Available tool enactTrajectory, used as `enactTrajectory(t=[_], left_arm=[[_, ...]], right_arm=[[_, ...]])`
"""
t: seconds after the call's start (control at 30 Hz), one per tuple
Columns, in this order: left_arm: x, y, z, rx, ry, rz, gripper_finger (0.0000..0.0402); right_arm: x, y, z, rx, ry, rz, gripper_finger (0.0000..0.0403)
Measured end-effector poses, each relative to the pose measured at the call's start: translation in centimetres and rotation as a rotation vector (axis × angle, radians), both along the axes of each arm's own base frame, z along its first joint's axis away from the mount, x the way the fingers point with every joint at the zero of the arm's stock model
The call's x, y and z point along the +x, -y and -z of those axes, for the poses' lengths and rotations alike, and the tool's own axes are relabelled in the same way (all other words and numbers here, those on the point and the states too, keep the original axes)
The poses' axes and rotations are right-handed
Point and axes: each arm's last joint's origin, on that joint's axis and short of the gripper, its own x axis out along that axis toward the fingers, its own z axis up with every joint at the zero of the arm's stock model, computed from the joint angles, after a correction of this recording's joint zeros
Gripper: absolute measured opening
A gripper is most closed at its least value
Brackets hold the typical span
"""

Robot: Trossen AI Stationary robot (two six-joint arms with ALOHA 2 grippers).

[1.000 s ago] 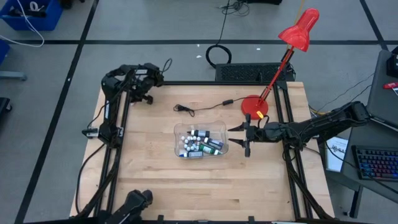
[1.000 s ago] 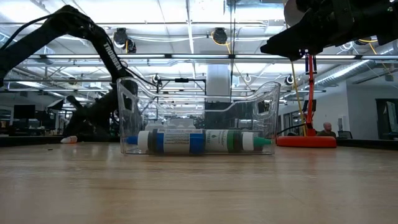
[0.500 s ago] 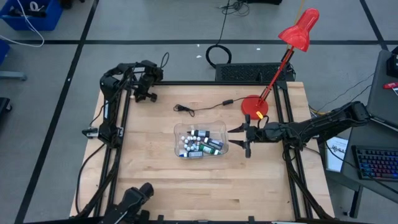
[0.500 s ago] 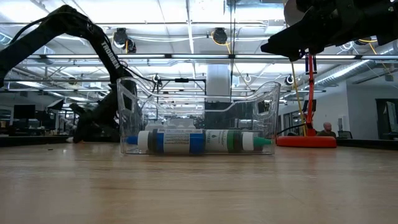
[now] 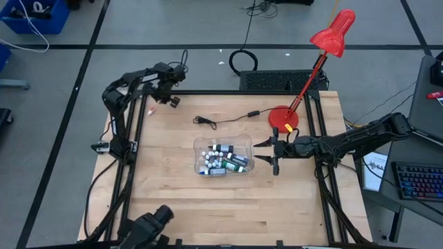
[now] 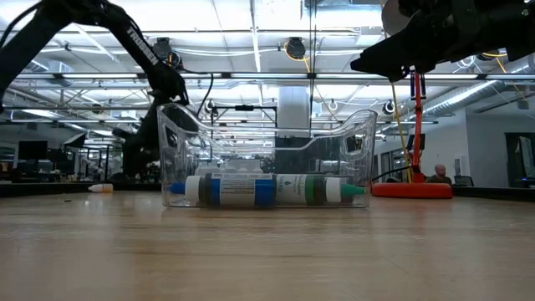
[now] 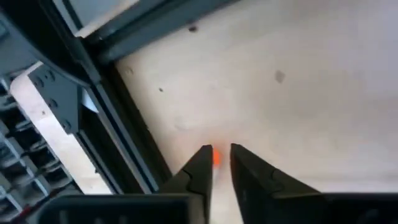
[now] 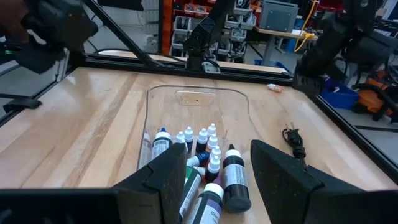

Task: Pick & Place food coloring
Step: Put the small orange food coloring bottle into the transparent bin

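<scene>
Food coloring bottles (image 5: 223, 161) are piled in the clear tub (image 5: 201, 146) mid-frame in the high view, and one tiny orange bottle (image 5: 150, 111) is lying alone at the table's upper left. They look light, hard and smooth, so probably slippery and prone to rolling; best pinched across the body just under the white cap. The left gripper (image 5: 171, 101) is raised above the stray bottle, fingers slightly parted, nothing held. The right gripper (image 5: 271, 154) is hovering open beside the tub's right edge, empty.
</scene>
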Motion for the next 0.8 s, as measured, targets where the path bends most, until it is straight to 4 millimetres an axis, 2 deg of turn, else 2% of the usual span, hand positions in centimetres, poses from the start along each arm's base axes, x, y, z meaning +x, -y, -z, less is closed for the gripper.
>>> enactTrajectory(t=[0.1, 0.23, 0.33, 0.43, 0.57, 0.8], left_arm=[[-0.1, 0.6, -0.6, -0.038, 0.031, 0.009, 0.0097], [-0.9, 1.2, 0.3, -0.116, 0.002, 0.024, 0.0167], [-2.3, 1.3, 1.2, -0.086, -0.074, -0.029, 0.0219], [-3.0, 1.0, 1.7, -0.095, -0.051, -0.08, 0.0251], [-2.7, 1.0, 1.9, -0.1, -0.046, -0.079, 0.0256], [-2.7, 1.2, 2.0, -0.145, -0.012, -0.082, 0.023]], right_arm=[[0.0, 0.0, 0.0, -0.007, -0.005, -0.001, 0.0171], [0.0, 0.0, 0.2, -0.01, -0.017, -0.001, 0.0171], [0.0, 0.0, 0.2, -0.012, -0.023, -0.001, 0.0171], [0.0, 0.0, 0.2, -0.015, -0.023, -0.001, 0.0171], [0.0, 0.0, 0.2, -0.014, -0.022, -0.001, 0.0171], [0.0, 0.0, 0.2, 0.0, -0.019, 0.0, 0.0171]])
